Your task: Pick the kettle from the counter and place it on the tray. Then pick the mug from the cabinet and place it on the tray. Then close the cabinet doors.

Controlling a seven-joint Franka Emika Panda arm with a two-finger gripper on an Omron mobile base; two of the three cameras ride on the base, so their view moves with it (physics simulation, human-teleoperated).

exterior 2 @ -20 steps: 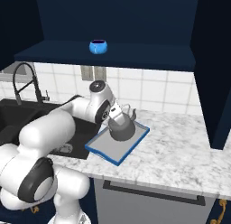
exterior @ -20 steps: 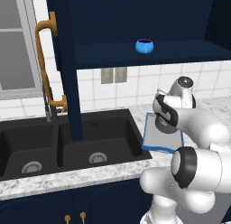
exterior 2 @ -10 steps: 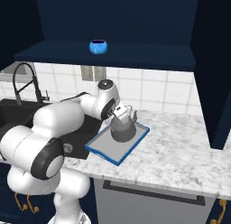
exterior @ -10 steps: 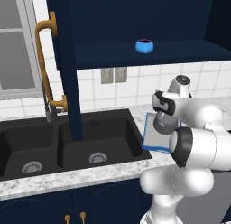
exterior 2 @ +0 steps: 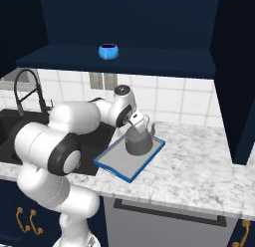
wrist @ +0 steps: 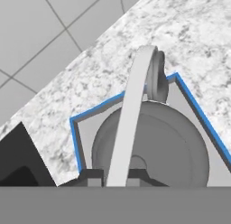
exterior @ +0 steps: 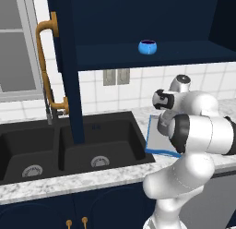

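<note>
Kettle: the grey kettle [exterior 2: 138, 141] sits upright on the tray, toward its far corner, spout pointing to the right in the right base view; from the hand view its round lid and pale arched handle [wrist: 128, 123] run up from between the finger tips.
Gripper: the gripper [exterior 2: 136, 119] sits right at the top of the kettle's handle, jaws pinched almost together with the thin handle between them.
Tray: the blue-rimmed grey tray [exterior 2: 117, 160] lies flat on the counter, just right of the sink, turned at an angle to the counter edge.
Counter: speckled marble counter [exterior 2: 199, 166] with the black double sink [exterior: 92, 145] set into it.
Mug: the blue mug [exterior 2: 108, 51] stands on the navy shelf inside the cabinet [exterior 2: 149, 59], well above the tray.
Cabinet doors: one door [exterior: 69, 66] stands swung open, edge-on in the left base view, its brass bar handle [exterior: 48, 66] facing left.
</note>
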